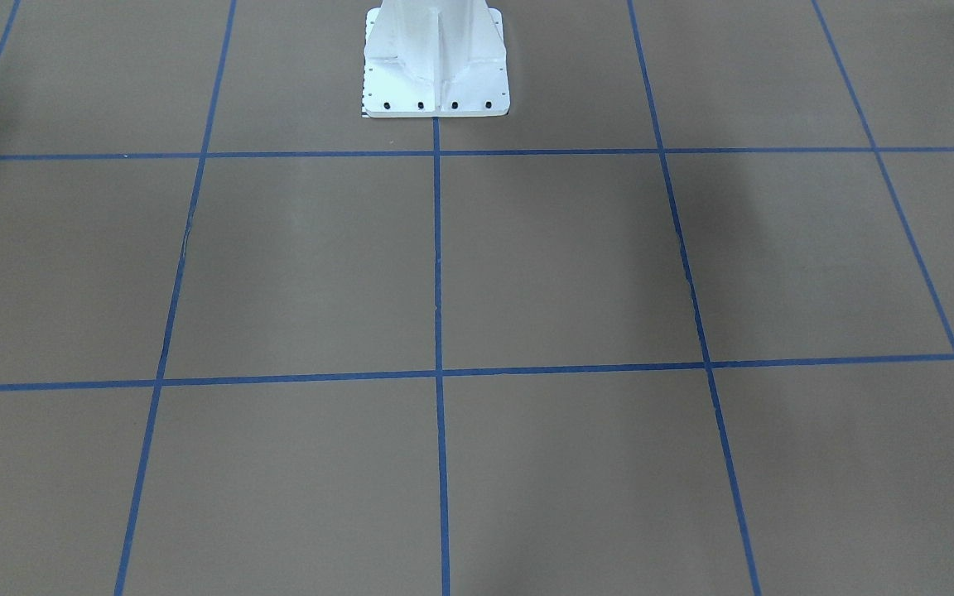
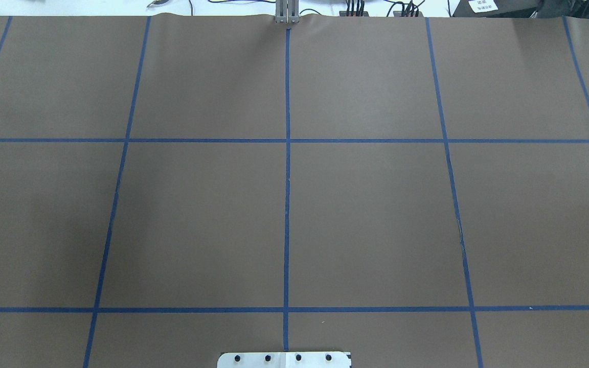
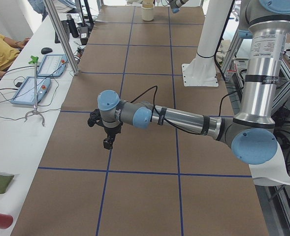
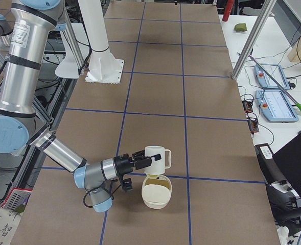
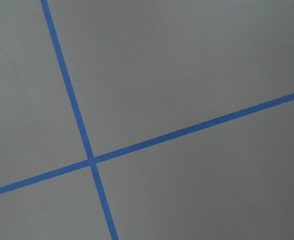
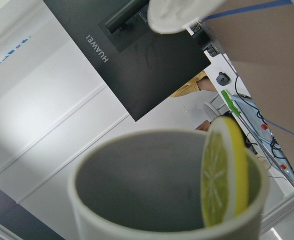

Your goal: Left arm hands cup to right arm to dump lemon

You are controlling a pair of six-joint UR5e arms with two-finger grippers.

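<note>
So we're at the dump step, I'd say. The white loop-handled mug with the grey inside (image 4: pixel 158 155) is already with the right arm (image 4: pixel 63 150), off the brown paper-covered bench with blue tape grid lines (image 4: pixel 155 92) and right at the right end effector (image 4: pixel 140 161). It sits just above a cream round bowl (image 4: pixel 156 194) near the robot's right end of the bench. That end effector only shows in the side view, where its fingers are clamped around the mug's body from the side. In the right wrist view the yellow lemon slice (image 6: pixel 224 170) stands on edge at the mug's lip, not yet out. The next move probably needs more wrist roll to tip the mouth further, keeping it over the bowl so the slice drops inside. The left arm (image 3: pixel 184 119) is stretched over bare bench well away, with nothing at its black end effector (image 3: pixel 108 142); released or clenched, can't tell from here. The only readable writing is white "HUAWEI" lettering (image 6: pixel 98 48) on the back of a dark monitor (image 6: pixel 151 65). I can't read anything on the mug or the end effectors.
</note>
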